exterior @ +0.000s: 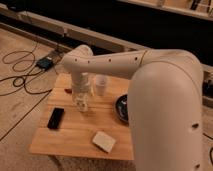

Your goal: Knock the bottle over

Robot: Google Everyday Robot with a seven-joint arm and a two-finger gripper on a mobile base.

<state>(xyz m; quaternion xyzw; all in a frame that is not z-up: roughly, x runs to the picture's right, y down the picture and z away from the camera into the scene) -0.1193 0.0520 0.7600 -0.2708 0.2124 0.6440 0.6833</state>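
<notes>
Over the wooden table, the gripper hangs against the seemingly upright bottle, likely placed to tip it; its opening cannot be told

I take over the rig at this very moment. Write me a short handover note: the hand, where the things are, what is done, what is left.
Hand: over the left half of the wooden table, just left of the white cup.
Bottle: right at the hand and partly hidden by it. It seems upright; contact cannot be told.
Done: the approach; the hand is at the bottle.
Left: push the bottle sideways until it lies flat.
Nearby: black phone, white block, dark bowl.
</notes>
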